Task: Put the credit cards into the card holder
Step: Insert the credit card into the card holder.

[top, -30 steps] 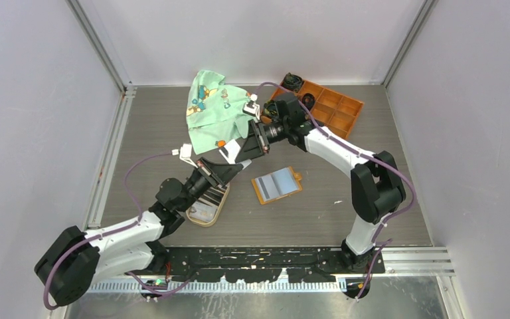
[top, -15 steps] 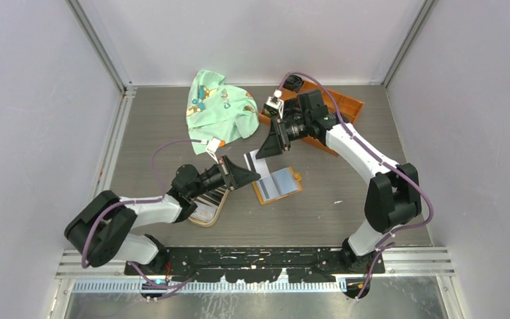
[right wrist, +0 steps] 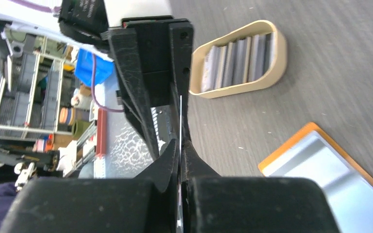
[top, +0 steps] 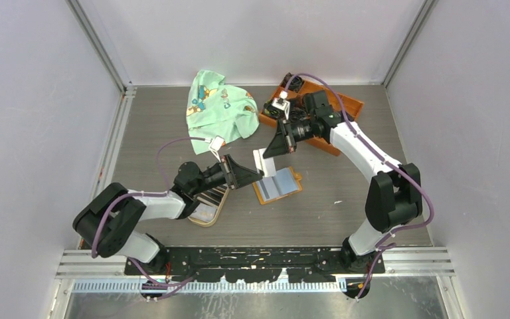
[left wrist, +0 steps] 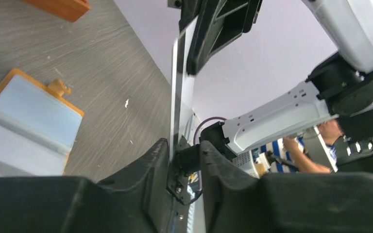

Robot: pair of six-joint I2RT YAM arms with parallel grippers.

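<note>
One white credit card stands on edge in the air well above the card holder, which lies flat and unfolded, orange with pale blue slots. My right gripper is shut on the card's upper end; in the right wrist view the card is a thin line pinched in that gripper. My left gripper is at the lower end, open: the card leans on one finger, with a gap to the other. More credit cards lie in the tan dish.
A green printed cloth lies at the back left. An orange compartmented tray sits at the back right, behind my right arm. The tan dish is under my left forearm, left of the card holder.
My right gripper has come onto the card's upper end and shut on it. My left gripper's jaws have parted from the card. Both arms shifted slightly toward the card holder.
</note>
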